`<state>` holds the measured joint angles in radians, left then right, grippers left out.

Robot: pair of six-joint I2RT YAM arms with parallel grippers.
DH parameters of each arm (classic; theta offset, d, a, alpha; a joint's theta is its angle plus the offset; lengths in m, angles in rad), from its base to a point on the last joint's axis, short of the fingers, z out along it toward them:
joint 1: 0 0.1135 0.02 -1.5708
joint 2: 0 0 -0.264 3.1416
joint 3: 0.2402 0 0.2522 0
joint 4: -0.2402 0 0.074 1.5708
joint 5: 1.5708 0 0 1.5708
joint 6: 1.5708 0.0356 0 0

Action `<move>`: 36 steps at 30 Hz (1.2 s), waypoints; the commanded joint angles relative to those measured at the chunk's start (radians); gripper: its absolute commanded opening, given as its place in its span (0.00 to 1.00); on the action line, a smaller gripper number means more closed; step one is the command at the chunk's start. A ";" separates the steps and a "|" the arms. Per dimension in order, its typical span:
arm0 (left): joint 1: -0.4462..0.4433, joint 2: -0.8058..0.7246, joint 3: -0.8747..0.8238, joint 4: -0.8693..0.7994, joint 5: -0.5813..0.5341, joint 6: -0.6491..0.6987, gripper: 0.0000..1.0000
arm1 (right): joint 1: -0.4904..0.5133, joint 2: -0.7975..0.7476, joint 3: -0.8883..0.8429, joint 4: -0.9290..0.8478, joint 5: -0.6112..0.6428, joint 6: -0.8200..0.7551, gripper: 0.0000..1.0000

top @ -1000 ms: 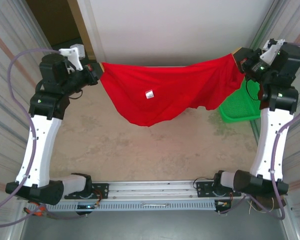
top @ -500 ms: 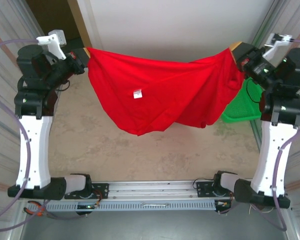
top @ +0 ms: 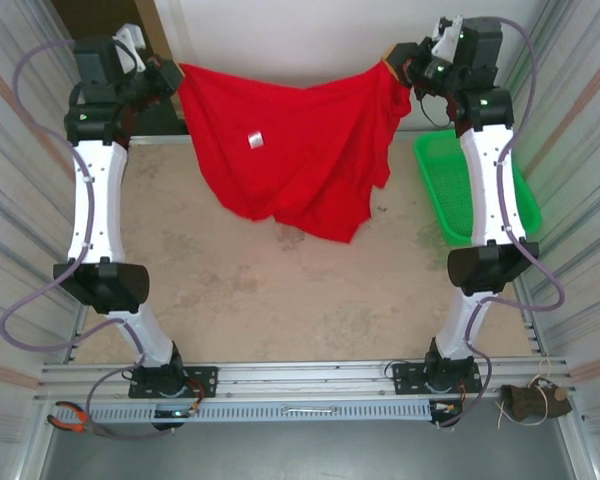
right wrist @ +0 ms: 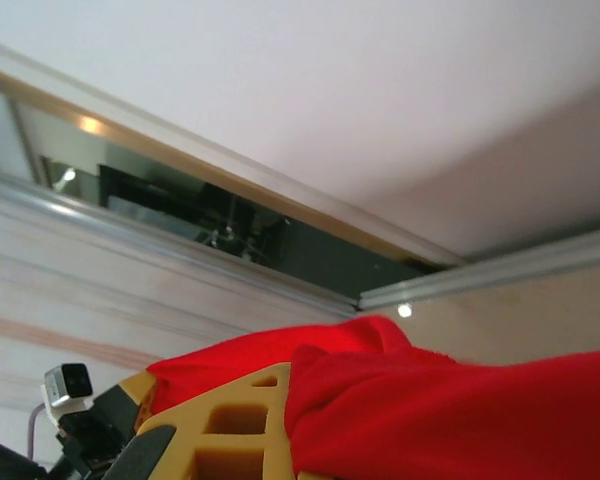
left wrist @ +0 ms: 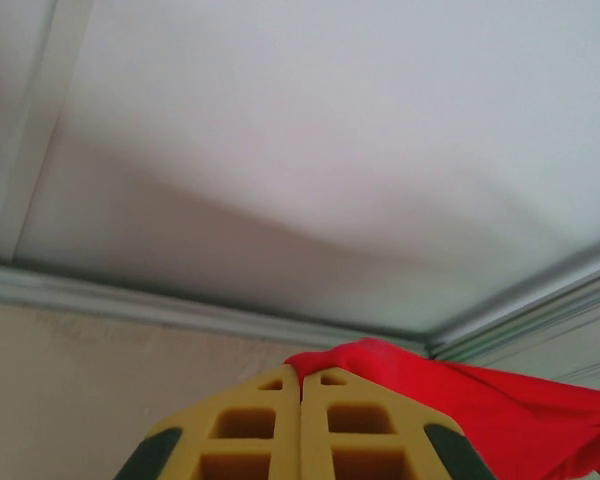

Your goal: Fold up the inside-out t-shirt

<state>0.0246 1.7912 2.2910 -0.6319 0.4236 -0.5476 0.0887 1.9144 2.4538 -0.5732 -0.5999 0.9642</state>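
The left gripper (left wrist: 301,384) is clamped tight, yellow jaws pressed together on one top corner of the inside-out t-shirt (top: 300,150). The right gripper (top: 397,68) is likewise closed on the opposite corner, red cloth bunched over its finger. The shirt hangs spread between both raised claws at the table's (top: 280,300) far end, sagging in the middle

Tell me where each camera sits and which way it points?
Top external: above and behind the arms, looking down on the table; both arms show, left gripper and right gripper holding up the t-shirt.
Left wrist: on the left arm, facing the white wall past its shut yellow fingers.
Right wrist: on the right arm, facing a side wall past its cloth-covered finger.
Shared: the t-shirt, in all three.
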 commanded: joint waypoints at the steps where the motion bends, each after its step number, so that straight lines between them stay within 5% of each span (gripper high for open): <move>1: 0.017 -0.080 0.089 0.025 0.031 -0.029 0.00 | -0.010 -0.092 0.118 0.050 -0.018 -0.008 0.00; 4: 0.018 -0.165 -0.036 0.057 0.037 -0.015 0.00 | -0.005 -0.210 -0.046 0.069 -0.004 -0.052 0.00; 7: 0.018 -0.282 -0.257 0.087 0.054 0.014 0.00 | 0.007 -0.395 -0.398 0.147 0.042 -0.082 0.00; 14: 0.017 -0.595 -0.965 0.160 0.094 0.048 0.00 | 0.023 -0.785 -1.351 0.288 0.163 -0.091 0.00; 19: 0.005 -0.812 -1.423 0.196 0.115 -0.007 0.00 | 0.077 -0.965 -1.781 0.246 0.306 -0.097 0.00; 24: -0.087 -1.021 -1.683 0.189 0.053 -0.096 0.01 | 0.100 -1.065 -1.924 0.134 0.438 -0.072 0.13; 25: -0.109 -1.048 -1.701 0.178 0.035 -0.105 0.12 | 0.100 -1.075 -1.930 0.119 0.452 -0.071 0.18; 27: -0.150 -1.096 -1.708 0.131 -0.014 -0.114 0.50 | 0.100 -1.095 -1.927 0.085 0.478 -0.070 0.48; 29: -0.164 -1.118 -1.683 0.086 -0.049 -0.103 0.67 | 0.100 -1.111 -1.900 0.044 0.496 -0.074 0.61; 36: -0.164 -0.953 -1.504 0.092 -0.107 -0.021 0.82 | 0.111 -1.088 -1.770 0.012 0.483 -0.090 0.60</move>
<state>-0.1360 0.7479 0.7136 -0.5755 0.3573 -0.6102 0.1894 0.7944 0.6258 -0.5510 -0.1268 0.9016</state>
